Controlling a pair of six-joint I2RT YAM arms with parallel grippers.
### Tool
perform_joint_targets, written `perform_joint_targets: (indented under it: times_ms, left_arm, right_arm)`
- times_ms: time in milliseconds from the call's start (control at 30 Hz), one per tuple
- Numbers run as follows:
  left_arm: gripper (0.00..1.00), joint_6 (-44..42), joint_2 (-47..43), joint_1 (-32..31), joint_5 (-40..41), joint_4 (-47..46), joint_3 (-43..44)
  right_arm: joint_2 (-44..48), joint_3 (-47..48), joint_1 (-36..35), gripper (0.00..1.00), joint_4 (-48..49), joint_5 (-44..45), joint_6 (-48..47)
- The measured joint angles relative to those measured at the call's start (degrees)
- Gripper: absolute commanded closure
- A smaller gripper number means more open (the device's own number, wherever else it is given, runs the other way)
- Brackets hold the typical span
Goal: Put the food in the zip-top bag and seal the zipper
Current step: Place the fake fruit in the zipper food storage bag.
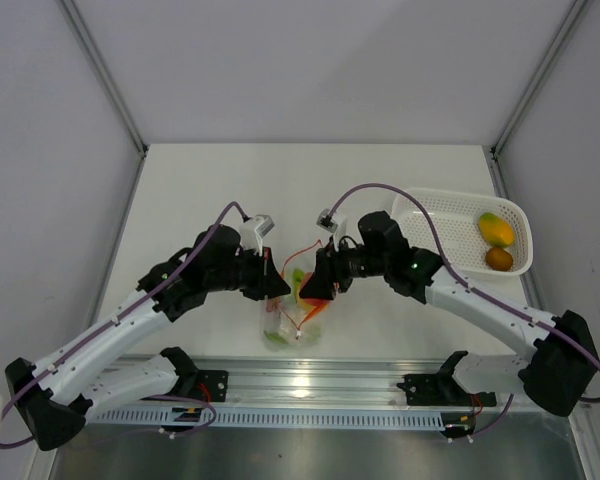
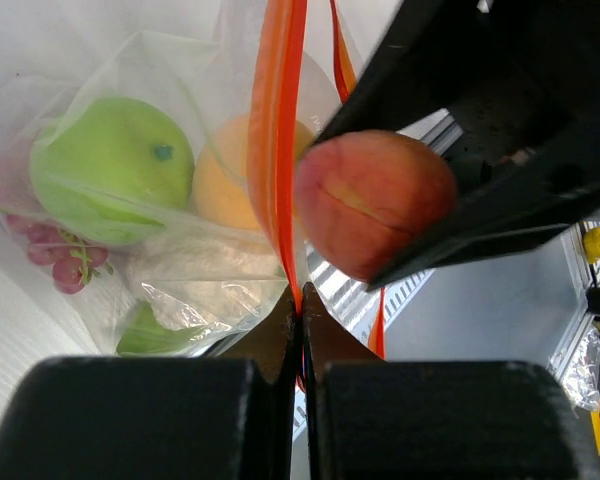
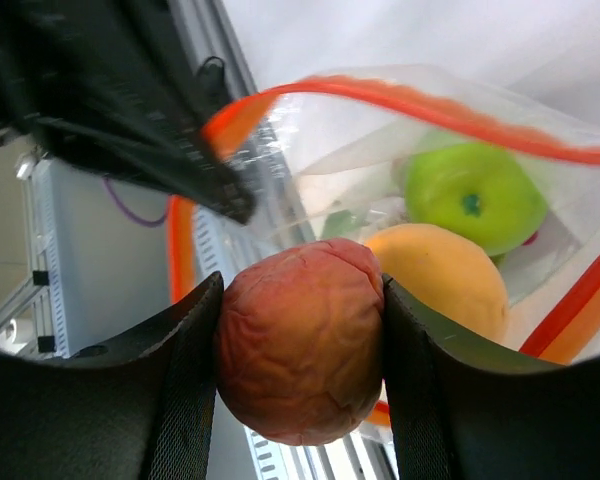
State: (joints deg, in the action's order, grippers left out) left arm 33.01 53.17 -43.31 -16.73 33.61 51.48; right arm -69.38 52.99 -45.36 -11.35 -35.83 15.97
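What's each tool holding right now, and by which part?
The right tool clamps a reddish toy fruit across its middle. The left tool pinches the zip-top bag by its red-orange zipper, at the mouth edge.

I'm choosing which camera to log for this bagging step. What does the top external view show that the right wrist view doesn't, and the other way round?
Only top external: the white basket with a yellow fruit and a brown fruit, plus both whole arms. Only right wrist: the wrinkled red fruit squeezed between the right gripper's jaws, and a green apple and orange fruit seen clearly in the zip-top bag. Both: that bag, its zipper and the left gripper at its mouth.
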Motion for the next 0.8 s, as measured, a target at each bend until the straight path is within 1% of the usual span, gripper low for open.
perform_joint_targets:
  times_ms: [67,100,133,200,233,267,367,600,800]
  left_arm:
    - [0.99,0.0,-0.3,0.0,0.0,0.0,0.0]
    - [0.99,0.0,-0.5,0.0,0.0,0.1,0.0]
    - [0.99,0.0,-0.6,0.0,0.0,0.0,0.0]
    - [0.99,0.0,-0.8,0.0,0.0,0.1,0.0]
    - [0.99,0.0,-0.8,0.0,0.0,0.1,0.0]
    - [1.0,0.0,-0.8,0.0,0.0,0.1,0.0]
    - [0.99,0.0,-1.0,0.0,0.0,0.2,0.0]
    - [0.99,0.1,-1.8,0.0,0.0,0.2,0.0]
    - [1.0,0.2,-1.9,0.0,0.0,0.2,0.0]
  right_arm:
    - [-2.0,0.5,-0.5,0.86,0.4,2.2,0.6]
    - [-3.3,1.1,-0.8,0.8,0.5,3.5,1.0]
    - [-4.6,1.9,-1.1,0.57,0.5,4.8,1.3]
    - [-7.1,3.7,-1.9,0.3,0.5,8.0,1.6]
    - [-8.2,4.5,-2.3,0.05,0.6,9.4,2.1]
    - [-8.8,5.0,-2.7,0.01,0.6,10.6,2.5]
    - [-9.7,5.6,-3.4,0.01,1.0,14.0,2.4]
    - [-8.9,5.6,-3.8,0.01,0.8,17.7,2.4]
    - [-1.6,5.6,-3.8,0.0,-2.5,21.8,2.3]
